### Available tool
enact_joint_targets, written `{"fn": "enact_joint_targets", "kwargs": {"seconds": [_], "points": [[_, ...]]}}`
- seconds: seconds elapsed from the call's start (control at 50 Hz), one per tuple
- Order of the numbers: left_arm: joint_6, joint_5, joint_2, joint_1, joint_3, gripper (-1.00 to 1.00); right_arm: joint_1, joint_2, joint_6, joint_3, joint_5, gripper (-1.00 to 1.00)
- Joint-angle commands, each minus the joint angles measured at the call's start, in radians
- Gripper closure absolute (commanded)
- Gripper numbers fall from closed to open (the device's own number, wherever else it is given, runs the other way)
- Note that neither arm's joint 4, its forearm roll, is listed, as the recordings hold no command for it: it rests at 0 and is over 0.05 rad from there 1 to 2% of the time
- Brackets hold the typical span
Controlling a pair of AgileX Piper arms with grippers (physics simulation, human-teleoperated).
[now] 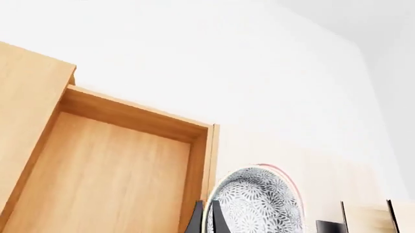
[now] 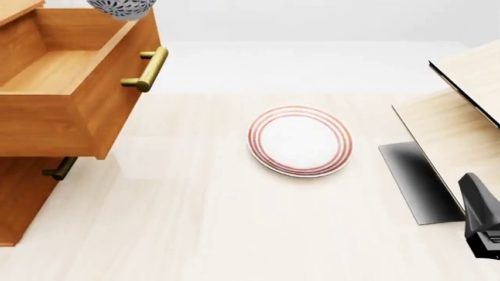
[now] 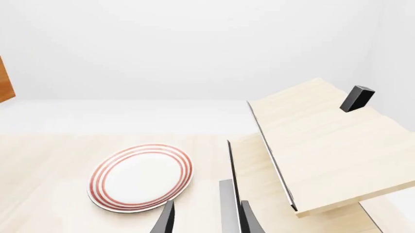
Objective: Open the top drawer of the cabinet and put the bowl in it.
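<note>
Drawer space fills your left wrist view: the top drawer stands pulled out with its bare wooden floor showing, and the bowl sits pinched at its rim by the left gripper, one dark finger on each side of the speckled wall. From this angle the bowl looks to hang near the drawer's side wall, not squarely over the floor, so you cannot yet trust a straight drop.

Your front view shows the cabinet at the left of the table, with its top drawer out and the brass handle facing right. Only the underside of the bowl shows at the top edge, above the drawer's front corner; the left gripper itself is out of frame. Let go here and the bowl may catch the front panel, tip, and fall outside. The plate lies well apart at mid-table. The right arm's dark body shows at the lower right corner.

Your right wrist view looks over the plate and the pale wood structure. The right gripper holds nothing, its fingers standing parted.
</note>
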Motion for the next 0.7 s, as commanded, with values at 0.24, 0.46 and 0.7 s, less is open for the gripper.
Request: {"fn": "enact_joint_targets", "kwargs": {"seconds": [0.24, 0.46, 0.7], "points": [[-0.017, -0.023, -0.088, 0.115, 0.104, 1.0, 0.0, -0.003, 0.0, 0.001, 0.001, -1.0], [-0.049, -0.067, -0.122, 0.141, 0.189, 1.0, 0.0, -0.003, 0.001, 0.001, 0.001, -1.0], [-0.041, -0.08, -0.15, 0.188, 0.225, 1.0, 0.0, -0.003, 0.001, 0.001, 0.001, -1.0]]}}
